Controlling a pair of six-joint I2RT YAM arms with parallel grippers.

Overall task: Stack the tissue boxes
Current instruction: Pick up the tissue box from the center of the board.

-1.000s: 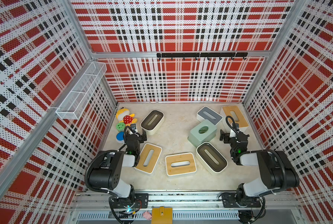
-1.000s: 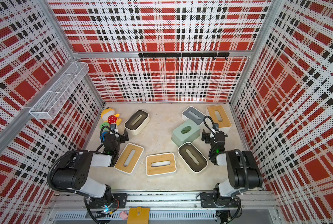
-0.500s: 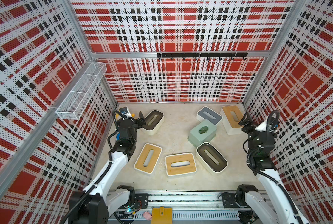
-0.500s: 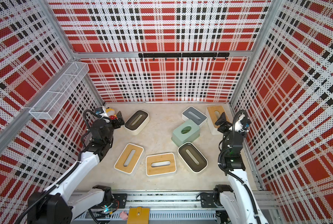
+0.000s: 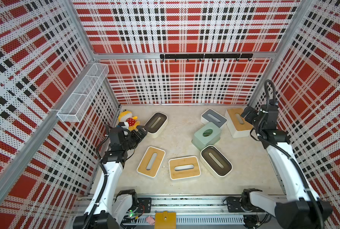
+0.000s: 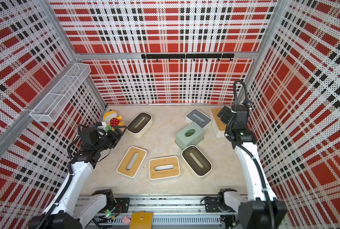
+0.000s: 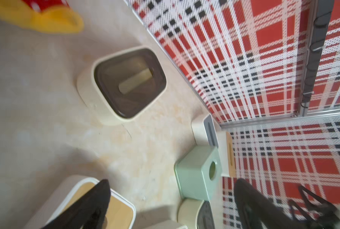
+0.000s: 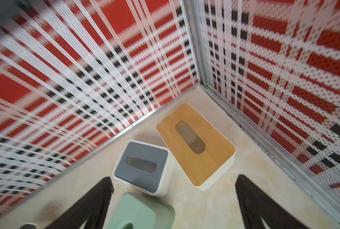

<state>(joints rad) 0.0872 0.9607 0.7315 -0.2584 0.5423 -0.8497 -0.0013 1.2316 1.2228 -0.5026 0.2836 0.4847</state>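
Just ahead of R end effector [image 5: 247,115], jaws apart, sits tan-lid tissue box [image 5: 234,126], long axis fore-aft; L end effector [image 5: 141,132] apart too.

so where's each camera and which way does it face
top views: high over the front rail, looking down; both arms, left gripper and right gripper open.
left wrist: on the left arm, facing the olive-lid box and mint box; fingers show.
right wrist: on the right arm, facing the grey-lid box and wood-lid box; fingers show.
shared: both wrists see the mint box.
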